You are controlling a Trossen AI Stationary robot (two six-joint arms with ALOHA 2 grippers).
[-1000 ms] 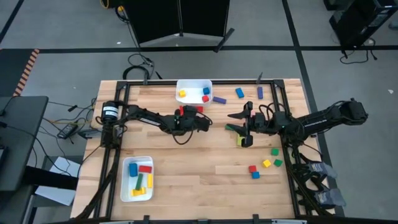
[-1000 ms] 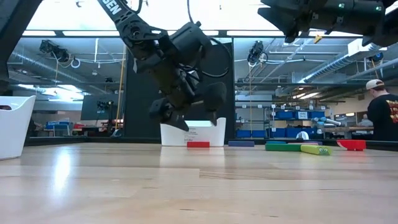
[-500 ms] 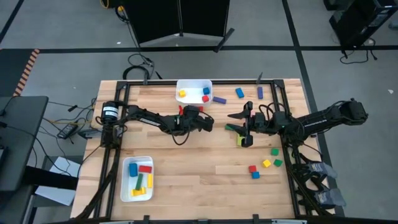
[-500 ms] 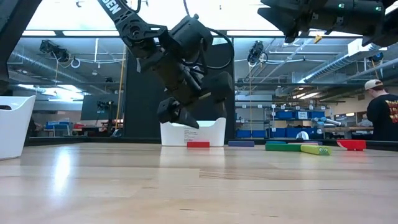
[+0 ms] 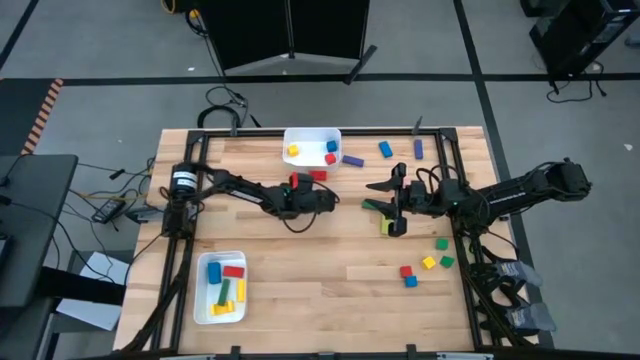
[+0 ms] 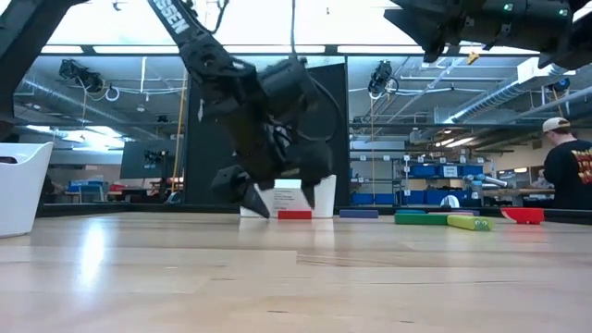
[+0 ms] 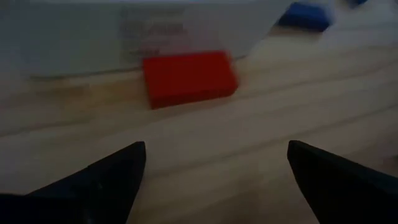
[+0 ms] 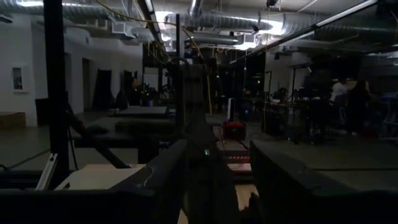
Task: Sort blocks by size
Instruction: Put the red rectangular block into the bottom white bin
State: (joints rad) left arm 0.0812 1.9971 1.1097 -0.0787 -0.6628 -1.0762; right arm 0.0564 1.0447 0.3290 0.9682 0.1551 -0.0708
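Observation:
A red bar [image 5: 318, 175] lies flat on the table beside the near wall of the far white tray [image 5: 312, 133]; it also shows in the left wrist view [image 7: 189, 78] and the low view [image 6: 295, 215]. My left gripper [image 5: 303, 192] is open and empty, low over the table just short of the red bar, with its fingers [image 7: 118, 180] apart and pointing at it. My right gripper [image 5: 386, 190] is open and empty, held high above a green bar [image 5: 374, 207] and a yellow bar [image 5: 386, 222] right of centre.
The far tray holds yellow, red and blue cubes. A near-left tray [image 5: 203, 310] holds several blocks. A purple bar [image 5: 352, 160] and blue pieces [image 5: 385, 149] lie at the back right, and several cubes [image 5: 429, 262] lie at the near right. A person [image 6: 569, 166] stands beyond the table.
My left gripper has come down a little to just over the table, tipping its open fingers downward toward the red bar. The blocks and my right arm have stayed where they were.

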